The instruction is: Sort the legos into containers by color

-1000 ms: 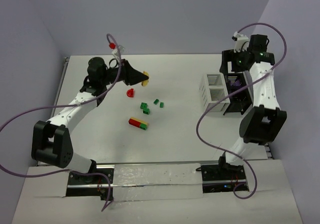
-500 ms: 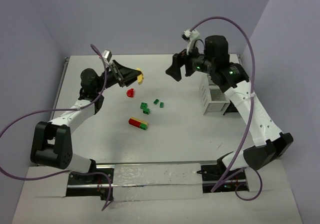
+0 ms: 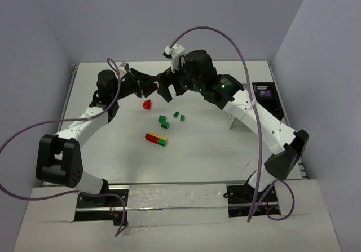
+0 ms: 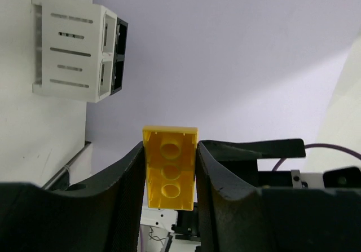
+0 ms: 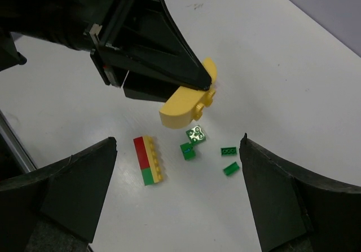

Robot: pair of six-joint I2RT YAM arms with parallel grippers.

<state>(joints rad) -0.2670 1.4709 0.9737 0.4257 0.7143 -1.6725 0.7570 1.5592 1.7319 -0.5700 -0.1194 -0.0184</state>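
One yellow lego [image 5: 183, 108] hangs above the worktop [image 3: 214, 145], pinched by the left fingers [image 4: 127, 178] as if offered; the right fingers [image 5: 282, 195] spread wide facing it, probably because the containers [image 4: 70, 54] sit on their side.

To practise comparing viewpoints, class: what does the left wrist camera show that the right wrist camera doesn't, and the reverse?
Only the left wrist view: the white slatted box with the black tray beside it, and the hollow underside of the yellow brick. Only the right wrist view: loose green bricks, a red-yellow-green bar on the table, and the right gripper, its jaws open. Both: the yellow brick pinched in the left gripper.
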